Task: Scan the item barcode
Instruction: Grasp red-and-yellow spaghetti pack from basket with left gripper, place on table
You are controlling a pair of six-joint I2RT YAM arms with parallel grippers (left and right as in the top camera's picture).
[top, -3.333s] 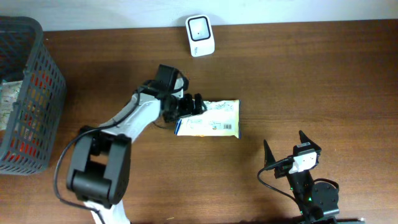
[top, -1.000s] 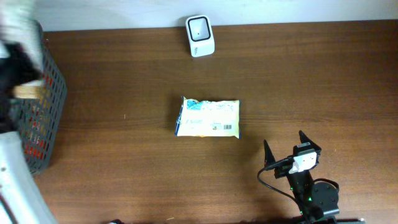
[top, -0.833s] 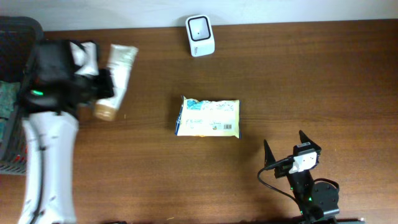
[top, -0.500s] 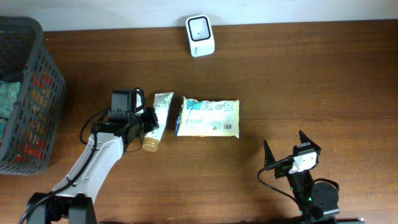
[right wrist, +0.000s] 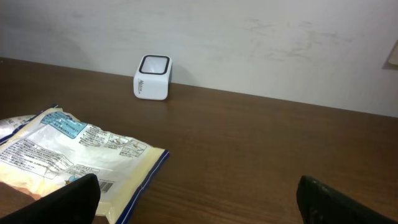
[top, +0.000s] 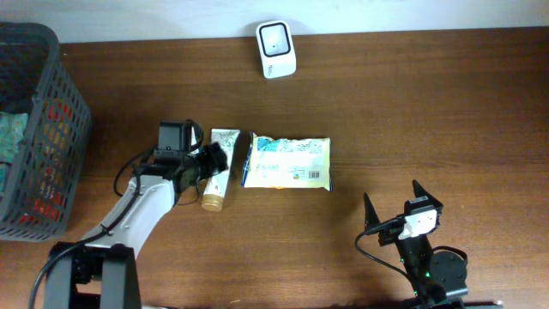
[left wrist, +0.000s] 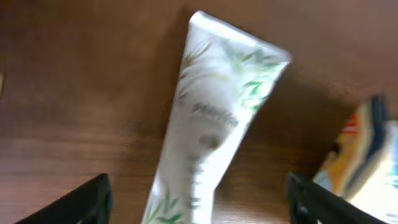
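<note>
From overhead, the tube [top: 214, 184] lies on the desk [top: 429, 103] left of centre, with its tan cap at the near end and its flat crimped end at the far end. The left tool [top: 213, 160] sits over the tube's middle. Just right of the tube, close beside it, lies a snack packet [top: 287, 163] with a barcode at its near right corner. The white scanner [top: 276, 38] stands at the far edge, well apart from both. A dark mesh basket [top: 73, 94] stands at the far left. The right tool [top: 396, 203] is at the near right with its jaws spread and nothing between them.

In the left wrist view, the tube runs lengthwise up the frame, flat on the wood. The tool's fingertips [left wrist: 87, 199] stand wide apart on either side of the tube, clear of it, so the tool is open. An edge of the packet shows at the right.

In the right wrist view, both dark fingertips [right wrist: 62, 199] sit at the bottom corners, open and holding nothing. The packet lies near left, and the scanner stands far off against the wall.
</note>
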